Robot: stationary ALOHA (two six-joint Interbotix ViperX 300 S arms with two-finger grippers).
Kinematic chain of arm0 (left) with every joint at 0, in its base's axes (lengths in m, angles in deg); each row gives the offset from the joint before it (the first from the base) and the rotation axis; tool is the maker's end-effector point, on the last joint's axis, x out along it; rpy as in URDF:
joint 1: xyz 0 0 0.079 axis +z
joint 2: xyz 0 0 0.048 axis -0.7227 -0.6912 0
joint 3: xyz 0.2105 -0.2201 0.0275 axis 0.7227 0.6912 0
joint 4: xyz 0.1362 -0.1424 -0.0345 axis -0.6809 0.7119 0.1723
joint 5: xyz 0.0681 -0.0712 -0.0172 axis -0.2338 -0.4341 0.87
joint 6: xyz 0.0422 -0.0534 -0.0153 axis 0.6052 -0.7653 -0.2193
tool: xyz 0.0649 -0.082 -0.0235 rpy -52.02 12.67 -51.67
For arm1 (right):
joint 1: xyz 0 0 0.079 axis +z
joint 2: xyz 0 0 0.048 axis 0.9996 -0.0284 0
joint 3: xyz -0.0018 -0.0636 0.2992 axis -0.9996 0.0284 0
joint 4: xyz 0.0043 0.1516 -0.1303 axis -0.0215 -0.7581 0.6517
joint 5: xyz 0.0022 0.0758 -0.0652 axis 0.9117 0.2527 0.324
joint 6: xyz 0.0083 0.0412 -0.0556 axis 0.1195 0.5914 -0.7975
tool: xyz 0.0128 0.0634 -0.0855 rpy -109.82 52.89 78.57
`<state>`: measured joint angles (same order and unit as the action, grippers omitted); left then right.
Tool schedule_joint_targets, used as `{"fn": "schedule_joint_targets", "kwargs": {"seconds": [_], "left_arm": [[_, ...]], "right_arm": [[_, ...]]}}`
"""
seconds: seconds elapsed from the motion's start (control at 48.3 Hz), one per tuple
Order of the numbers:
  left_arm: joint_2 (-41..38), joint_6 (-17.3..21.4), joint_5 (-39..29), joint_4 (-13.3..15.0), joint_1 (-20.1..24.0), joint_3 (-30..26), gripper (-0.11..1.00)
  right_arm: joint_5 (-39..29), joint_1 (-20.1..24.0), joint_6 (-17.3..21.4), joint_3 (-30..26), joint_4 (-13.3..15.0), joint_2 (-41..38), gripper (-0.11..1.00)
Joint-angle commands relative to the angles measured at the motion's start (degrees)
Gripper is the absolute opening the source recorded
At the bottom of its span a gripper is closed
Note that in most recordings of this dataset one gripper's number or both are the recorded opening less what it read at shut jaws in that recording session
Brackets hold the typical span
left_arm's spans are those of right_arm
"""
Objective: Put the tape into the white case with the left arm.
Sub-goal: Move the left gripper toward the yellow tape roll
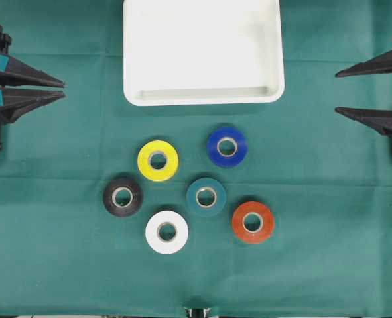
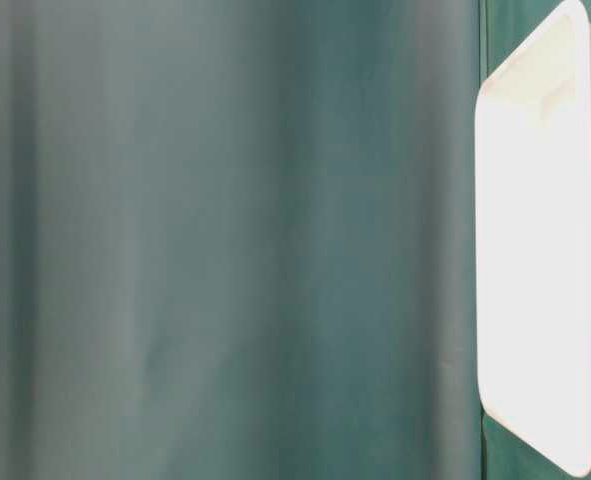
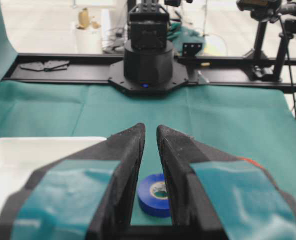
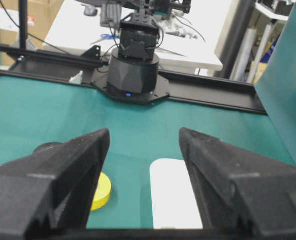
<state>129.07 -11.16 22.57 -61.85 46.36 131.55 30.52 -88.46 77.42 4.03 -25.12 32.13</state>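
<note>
Tape rolls point(image 1: 158, 160) were laid loose on the worktop point(image 1: 63, 232) below the white case point(image 1: 203, 52) — left pincer point(image 1: 64, 90) narrowed, empty, right pincer point(image 1: 335, 93) spread wide, empty.

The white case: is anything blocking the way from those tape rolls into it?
Nothing visible does. The white case lies open beyond the rolls, with bare green cloth between its near rim and the closest ones, the blue tape and yellow tape.

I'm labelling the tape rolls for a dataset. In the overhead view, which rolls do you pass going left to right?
black roll → yellow roll → white roll → teal roll → blue roll → orange roll
</note>
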Motion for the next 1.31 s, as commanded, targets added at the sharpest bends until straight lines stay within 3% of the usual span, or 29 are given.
{"fn": "schedule_joint_targets", "kwargs": {"seconds": [0.0, 0.041, 0.145, 0.249, 0.767, 0.829, 0.932, 1.057, 1.14, 1.285], "left_arm": [[-0.6, 0.2, 0.4, 1.1, -1.3, -0.8, 0.24], [-0.6, 0.1, 0.4, 1.1, -1.3, -0.7, 0.21], [-0.6, -0.2, 0.4, 1.1, -1.4, -0.7, 0.03], [-0.6, -0.4, 0.4, 1.3, -1.4, -0.6, 0.02], [-0.7, -1.1, 0.4, 1.3, -2.0, 0.7, 0.02], [-0.6, -1.1, 0.3, 1.3, -2.1, 1.1, 0.10], [-0.7, -1.0, -0.4, 1.3, -2.2, 1.4, 0.36], [-0.5, -0.8, -1.9, 1.3, -2.8, 1.4, 0.71], [-0.1, -0.8, -2.8, 1.3, -3.0, 1.6, 0.71], [0.8, -0.8, -3.5, 1.3, -3.1, 2.2, 0.71]], "right_arm": [[0.4, -0.4, 0.3, -0.2, 0.1, -0.2, 0.24], [0.4, -0.4, 0.1, 0.4, 0.3, 0.0, 0.22], [0.9, -0.6, 0.1, 1.9, 0.7, 1.0, 0.02], [0.7, -0.7, 0.1, 3.1, 1.0, 2.8, -0.08], [-3.0, -0.7, 3.3, 8.3, 1.0, 7.7, -0.09], [-3.0, -0.7, 3.8, 8.9, 1.0, 7.8, -0.09], [-2.9, -0.7, 4.0, 9.8, 1.0, 8.2, -0.09], [-2.8, -1.0, 4.0, 11.8, 1.1, 9.1, 0.01], [-3.1, -1.8, 4.0, 12.7, 1.6, 9.9, 0.15], [-3.8, -3.3, 4.0, 13.4, 1.8, 10.9, 0.56]]}}
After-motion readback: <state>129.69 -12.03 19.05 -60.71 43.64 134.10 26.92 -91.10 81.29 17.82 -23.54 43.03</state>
